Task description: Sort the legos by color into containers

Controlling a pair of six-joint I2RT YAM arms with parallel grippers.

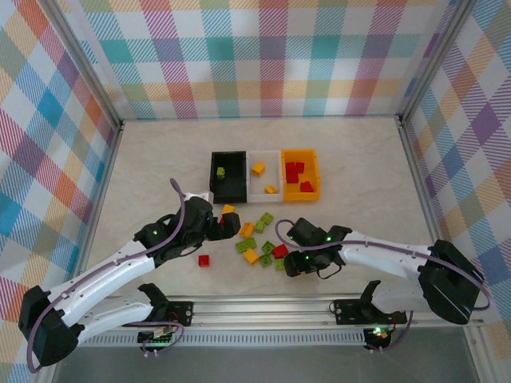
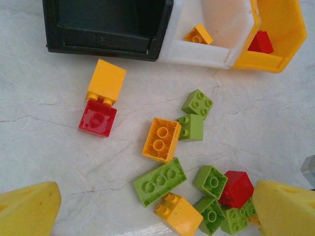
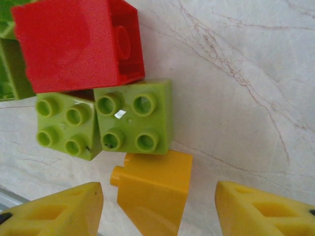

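At counter [image 1: 359, 183] left, the left end effector [image 1: 226, 227] hangs wide apart over loose legos [image 1: 257, 238]; containers [image 1: 271, 172] sit behind in a row, black, white, orange-yellow. At right, the right end effector [image 3: 158, 196] straddles an orange brick [image 3: 152, 191], fingers [image 3: 59, 211] apart, neither touching it.

Top external camera: fixed high, looking steeply down over the whole surface [image 1: 359, 175]. Left wrist camera: faces down, moderately near. Right wrist camera: faces down, very close. All three views share the loose legos [image 1: 247, 246] mid-surface.
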